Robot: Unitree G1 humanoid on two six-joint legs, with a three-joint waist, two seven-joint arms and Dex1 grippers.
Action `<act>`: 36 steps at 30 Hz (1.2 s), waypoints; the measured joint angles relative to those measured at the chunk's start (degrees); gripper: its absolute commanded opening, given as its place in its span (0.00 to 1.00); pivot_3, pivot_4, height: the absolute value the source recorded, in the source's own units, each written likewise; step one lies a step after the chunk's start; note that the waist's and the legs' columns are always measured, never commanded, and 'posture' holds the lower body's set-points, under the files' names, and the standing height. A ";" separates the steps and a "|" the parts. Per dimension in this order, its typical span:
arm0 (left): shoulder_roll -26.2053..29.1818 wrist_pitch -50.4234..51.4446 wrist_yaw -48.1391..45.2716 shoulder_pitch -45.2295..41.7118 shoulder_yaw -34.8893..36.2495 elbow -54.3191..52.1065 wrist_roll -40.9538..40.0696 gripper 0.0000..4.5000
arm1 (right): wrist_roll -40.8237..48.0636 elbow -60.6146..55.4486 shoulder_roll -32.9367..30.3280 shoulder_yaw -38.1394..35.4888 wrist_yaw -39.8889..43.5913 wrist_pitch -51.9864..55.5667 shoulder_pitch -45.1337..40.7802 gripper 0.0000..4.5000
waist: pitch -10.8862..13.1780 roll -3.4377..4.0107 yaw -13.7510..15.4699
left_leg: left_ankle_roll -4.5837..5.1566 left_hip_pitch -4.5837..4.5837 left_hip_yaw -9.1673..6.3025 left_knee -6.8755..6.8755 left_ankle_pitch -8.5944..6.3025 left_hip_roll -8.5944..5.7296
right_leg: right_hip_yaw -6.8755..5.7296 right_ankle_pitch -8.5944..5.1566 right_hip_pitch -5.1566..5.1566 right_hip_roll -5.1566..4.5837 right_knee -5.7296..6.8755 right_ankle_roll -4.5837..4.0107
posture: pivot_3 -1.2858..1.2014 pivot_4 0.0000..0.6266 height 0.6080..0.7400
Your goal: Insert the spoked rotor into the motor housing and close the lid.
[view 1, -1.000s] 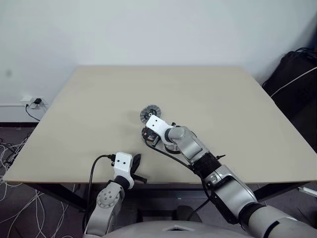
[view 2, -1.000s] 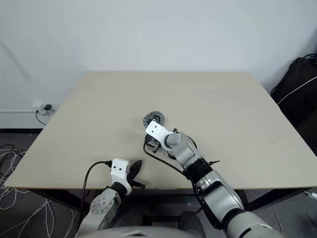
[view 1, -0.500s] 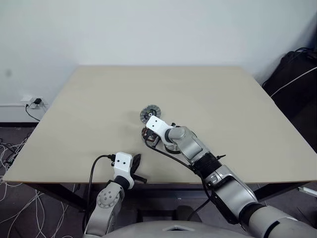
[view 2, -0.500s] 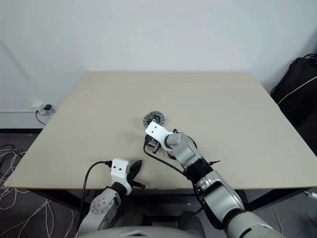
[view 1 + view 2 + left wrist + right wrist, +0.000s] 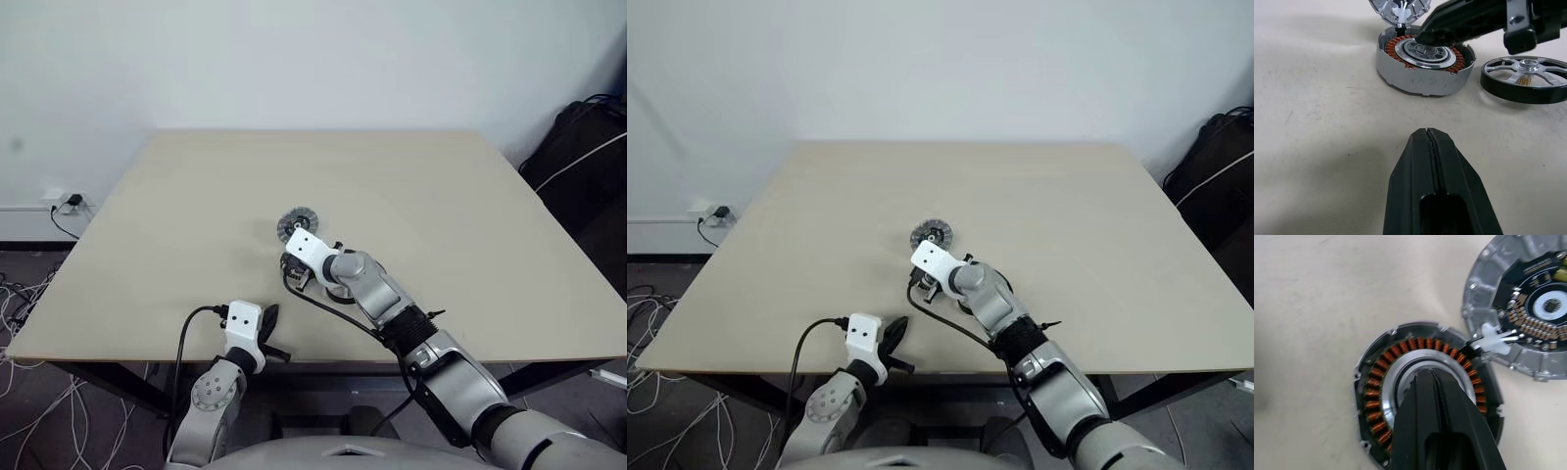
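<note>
The motor housing [image 5: 1422, 63], a round case with copper windings around a silver centre, lies open on the table. My right gripper [image 5: 1428, 372] is shut, its tip resting on or just over that silver centre, and it holds nothing. The lid [image 5: 1533, 308] lies beside the housing, inner face up, joined to it by a small white piece. The spoked rotor [image 5: 1528, 78] lies flat on the table next to the housing, partly under my right arm. My left gripper [image 5: 1427, 131] is shut and empty, near the table's front edge, pointing at the housing.
The beige table [image 5: 196, 196] carries nothing else. A dark bag [image 5: 588, 157] stands on the floor past the right edge. Cables [image 5: 29, 294] lie on the floor to the left.
</note>
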 measured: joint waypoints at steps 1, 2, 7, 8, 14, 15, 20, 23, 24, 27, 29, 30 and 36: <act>0.00 0.01 0.00 0.00 -0.02 0.00 0.00 0.00 | 0.01 0.13 0.26 -0.44 -0.63 -0.18 0.00 0.00 | 0.00 0.00 0.02 | 0.00 0.00 0.00 0.00 0.00 0.00 | 0.00 0.00 0.00 0.00 0.00 0.00 | 0.52 0.00 1.00; 0.00 0.04 0.00 0.00 -0.03 0.00 0.00 0.00 | 0.05 0.30 0.48 -0.89 -1.19 -0.37 0.00 0.00 | 0.00 0.00 0.02 | 0.00 0.00 0.00 0.00 0.00 0.00 | 0.00 0.00 0.00 0.00 0.00 0.00 | 0.52 0.00 1.00; 0.01 0.17 0.00 0.00 -0.03 0.00 0.01 0.00 | 0.17 1.46 0.71 -1.53 -1.70 -1.00 0.00 0.00 | 0.00 0.00 0.00 | 0.00 0.00 0.00 0.00 0.00 0.00 | 0.00 0.00 0.00 -0.01 0.00 0.00 | 0.52 0.00 1.00; 0.01 0.26 0.00 0.00 -0.04 0.00 0.02 0.00 | 0.17 1.66 0.70 -1.50 -1.59 -0.97 0.03 0.00 | 0.00 0.00 0.00 | 0.00 0.00 0.00 0.00 0.00 0.00 | 0.00 0.00 0.00 -0.01 0.00 0.00 | 0.52 0.00 1.00; 0.05 0.77 0.01 0.02 -0.03 -0.01 0.04 0.00 | -0.20 1.86 0.65 -0.51 0.12 -0.17 0.70 0.00 | -0.06 0.00 -0.03 | 0.00 0.06 0.00 0.00 0.00 0.00 | 0.01 0.00 0.05 -0.01 0.00 0.00 | 0.52 0.00 1.00; 0.05 0.78 0.01 0.04 -0.04 -0.01 0.03 0.00 | -0.23 1.79 0.65 -0.50 0.36 -0.10 0.77 0.00 | -0.09 -0.03 -0.05 | 0.00 0.08 0.00 0.00 0.00 0.01 | 0.01 0.00 0.06 -0.03 0.01 0.00 | 0.52 0.00 1.00; 0.11 0.85 0.01 0.39 -0.02 -0.02 0.02 0.00 | -0.24 1.32 0.69 -0.64 0.36 0.04 1.28 0.00 | -0.14 -0.04 -0.14 | 0.00 0.11 0.00 0.00 0.00 0.02 | 0.00 0.00 0.07 -0.18 0.06 0.00 | 0.52 0.00 1.00; 0.15 0.90 0.00 0.40 -0.03 -0.02 0.02 0.00 | -0.18 1.22 0.73 -1.12 -0.25 -0.10 1.41 0.00 | -0.14 -0.05 -0.12 | 0.00 0.11 0.00 0.00 0.00 0.02 | 0.00 0.00 0.07 -0.14 0.06 0.00 | 0.52 0.00 1.00; 0.17 0.93 0.00 0.41 -0.03 -0.02 0.02 0.00 | -0.12 1.22 0.85 -1.34 -0.65 -0.16 1.51 0.00 | -0.14 -0.05 -0.10 | 0.00 0.10 0.00 0.00 0.00 0.01 | 0.00 0.00 0.07 -0.12 0.06 0.00 | 0.52 0.00 1.00; 0.36 1.00 -0.01 0.43 -0.03 -0.03 0.02 0.00 | 0.23 1.23 1.29 -2.35 -2.38 -0.15 1.57 0.00 | -0.12 -0.05 -0.08 | 0.00 0.05 0.00 0.00 0.00 0.00 | 0.01 0.00 0.04 -0.03 0.03 0.00 | 0.52 0.00 1.00; 0.45 1.05 -0.01 0.45 -0.01 -0.04 0.02 0.00 | 0.63 1.23 1.46 -3.58 -3.76 -0.15 1.52 0.00 | -0.11 -0.05 0.00 | 0.00 0.04 0.00 0.00 0.00 0.00 | 0.01 0.00 0.04 -0.03 0.00 0.00 | 0.52 0.00 1.00; 0.44 1.07 -0.01 0.45 -0.01 -0.04 0.02 0.00 | 0.73 1.30 1.57 -3.90 -4.37 -0.17 1.46 0.00 | -0.11 -0.05 0.00 | 0.00 0.04 0.00 0.00 0.00 0.00 | 0.01 0.00 0.03 -0.04 0.00 0.00 | 0.52 0.00 1.00; 0.41 1.08 0.02 0.53 -0.07 -0.05 0.02 0.00 | 0.74 2.03 2.41 -3.86 -5.65 -0.53 1.31 0.00 | -0.10 -0.03 -0.12 | 0.00 0.04 0.00 -0.01 0.00 0.02 | 0.01 0.00 0.02 -0.17 0.01 0.00 | 0.52 0.00 1.00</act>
